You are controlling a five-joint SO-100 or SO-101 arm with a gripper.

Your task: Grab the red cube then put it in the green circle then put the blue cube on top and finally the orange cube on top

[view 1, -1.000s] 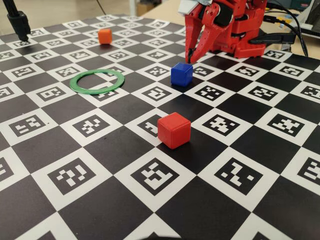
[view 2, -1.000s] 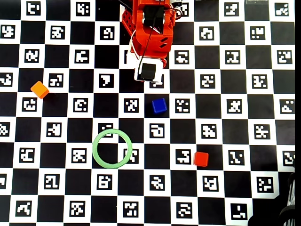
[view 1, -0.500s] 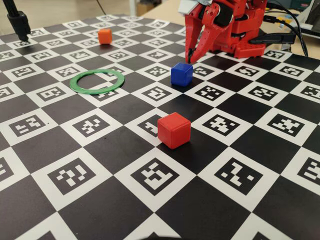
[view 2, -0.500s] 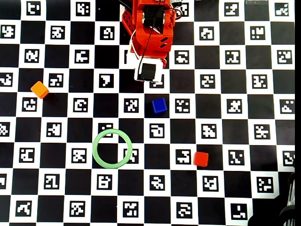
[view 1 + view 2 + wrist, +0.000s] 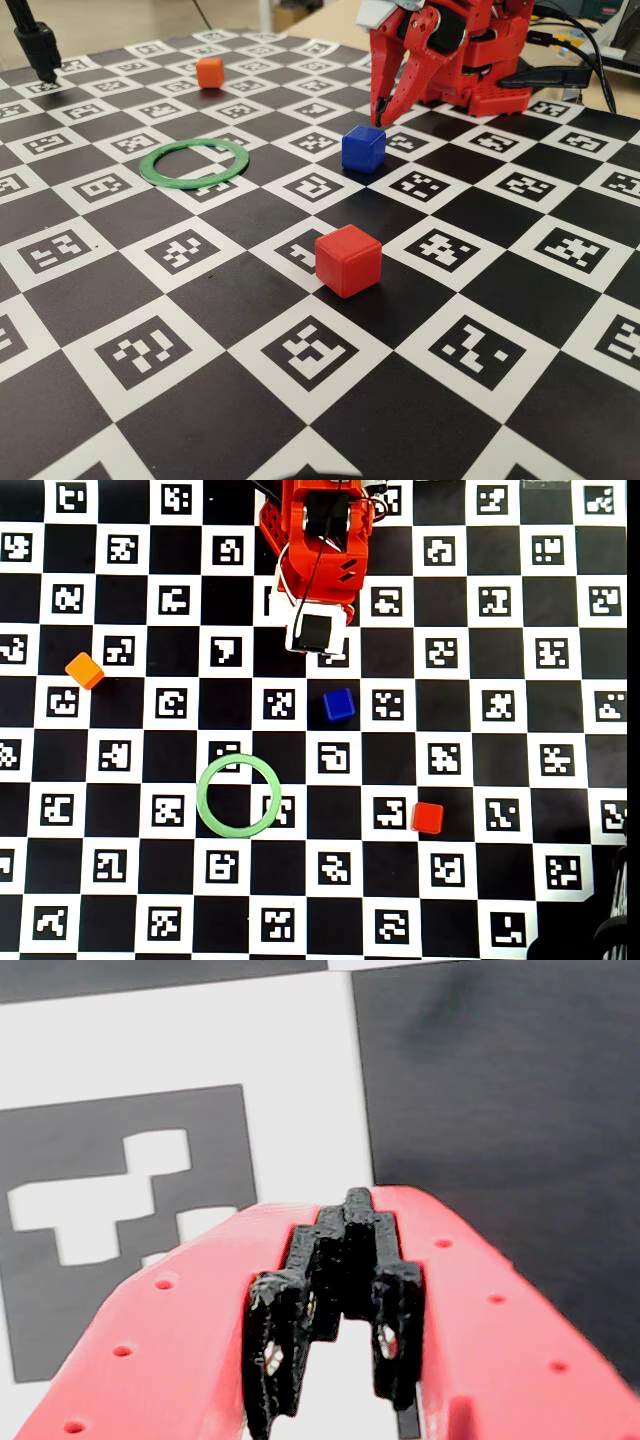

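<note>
Reading the overhead view, I log the pincer clenched and empty at top centre, red cube lower right, blue cube centre, orange cube left, green circle unoccupied.

Blue cube stands between gripper and red cube (board otherwise open)

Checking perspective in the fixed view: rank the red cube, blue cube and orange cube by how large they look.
1. Matte red cube, largest.
2. Deep-blue cube.
3. Bright-orange cube, smallest.
Camera nearness drives this; overhead they look alike.
</note>
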